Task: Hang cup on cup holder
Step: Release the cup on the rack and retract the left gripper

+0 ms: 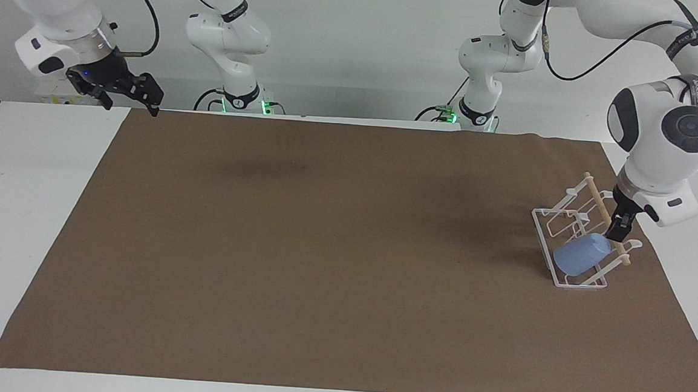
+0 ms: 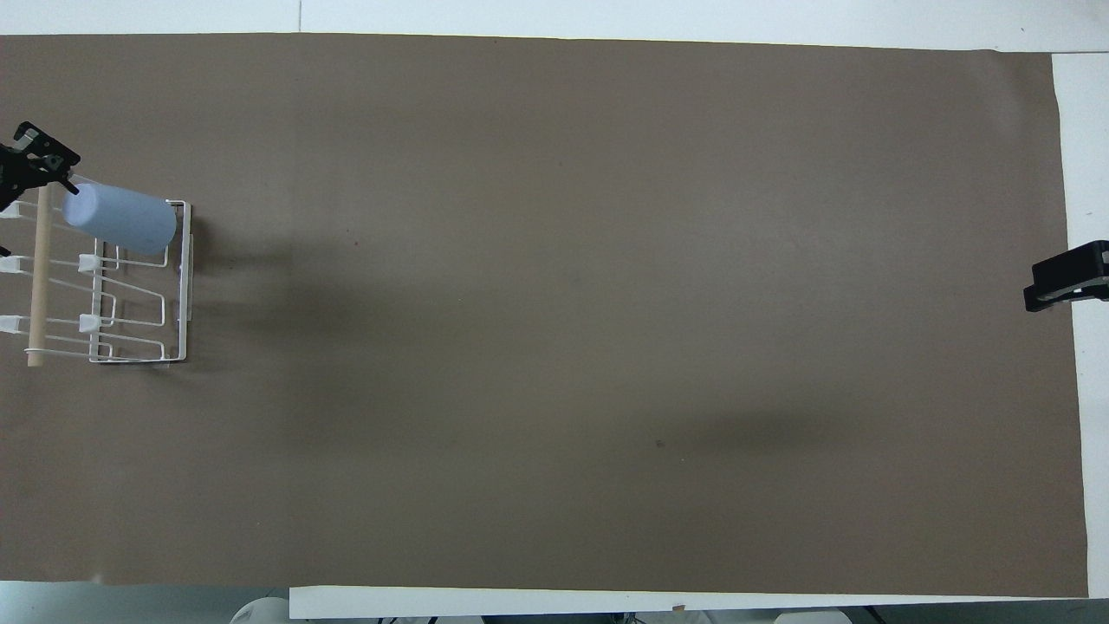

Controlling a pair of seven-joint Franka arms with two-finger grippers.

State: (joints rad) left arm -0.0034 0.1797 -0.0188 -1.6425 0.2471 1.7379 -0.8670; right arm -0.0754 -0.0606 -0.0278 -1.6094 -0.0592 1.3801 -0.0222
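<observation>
The light-blue cup (image 1: 580, 254) lies tilted on a prong of the white wire cup holder (image 1: 544, 229), at the end of the rack farthest from the robots. It also shows in the overhead view (image 2: 121, 218), on the cup holder (image 2: 184, 286). My left gripper (image 1: 618, 232) points down beside the wooden dowel (image 1: 603, 213), just by the cup's narrow base. It is open and holds nothing. In the overhead view it (image 2: 39, 169) shows at the frame's edge. My right gripper (image 1: 126, 90) waits open and empty above the table's corner at the right arm's end (image 2: 1061, 279).
The cup holder stands on a brown mat (image 1: 321, 249) that covers most of the white table (image 1: 21, 200), at the left arm's end. The rack's other prongs (image 2: 113, 321) carry nothing.
</observation>
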